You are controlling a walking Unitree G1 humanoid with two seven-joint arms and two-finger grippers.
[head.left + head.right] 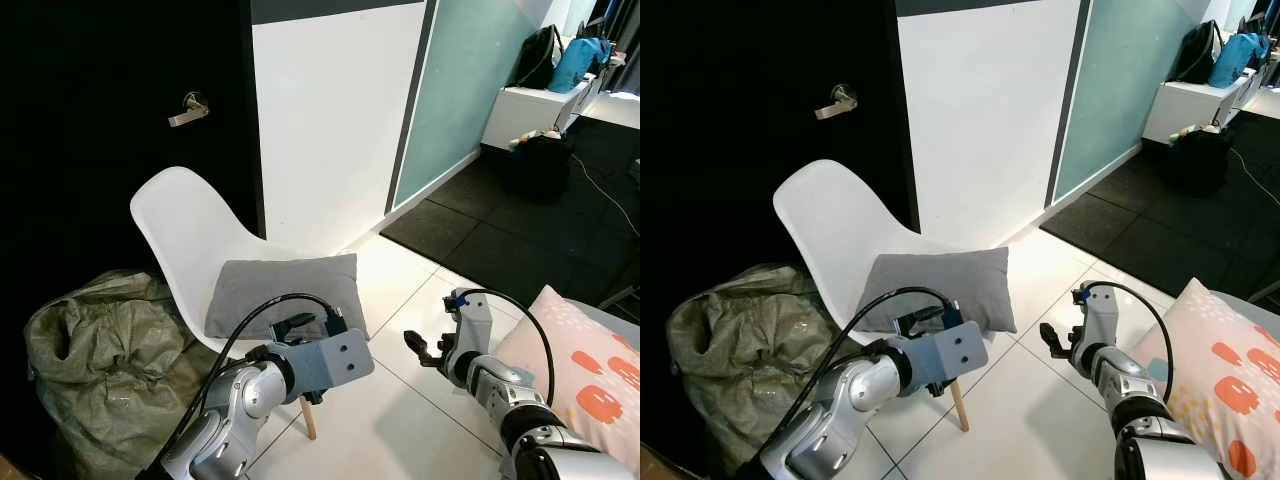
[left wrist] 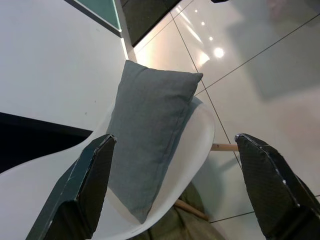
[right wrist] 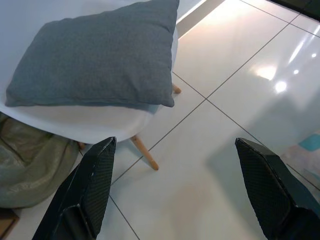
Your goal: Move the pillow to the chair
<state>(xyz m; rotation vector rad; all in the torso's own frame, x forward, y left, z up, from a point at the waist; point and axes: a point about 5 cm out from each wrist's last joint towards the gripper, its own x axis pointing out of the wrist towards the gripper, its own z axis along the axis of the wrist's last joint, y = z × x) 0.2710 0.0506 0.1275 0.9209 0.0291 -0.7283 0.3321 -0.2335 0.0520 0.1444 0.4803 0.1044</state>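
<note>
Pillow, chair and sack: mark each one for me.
pillow (image 1: 285, 290), left eye view, middle of its grey top face
chair (image 1: 185, 230), left eye view, bare white backrest
sack (image 1: 105, 355), left eye view, crumpled green side facing the camera

The left arm (image 1: 230, 410) comes up from the lower left of the frame and bends toward the centre, with a black cable looping over its silver wrist block. The left pincer (image 2: 175, 187) is held wide apart and holds nothing; its two black fingers (image 2: 82, 190) stand at the lower corners of the wrist view. The right arm (image 1: 520, 410) rises from the lower right corner and points to the centre. The right pincer (image 3: 175, 187) is also spread wide, holding nothing, with one finger at each lower corner.
</note>
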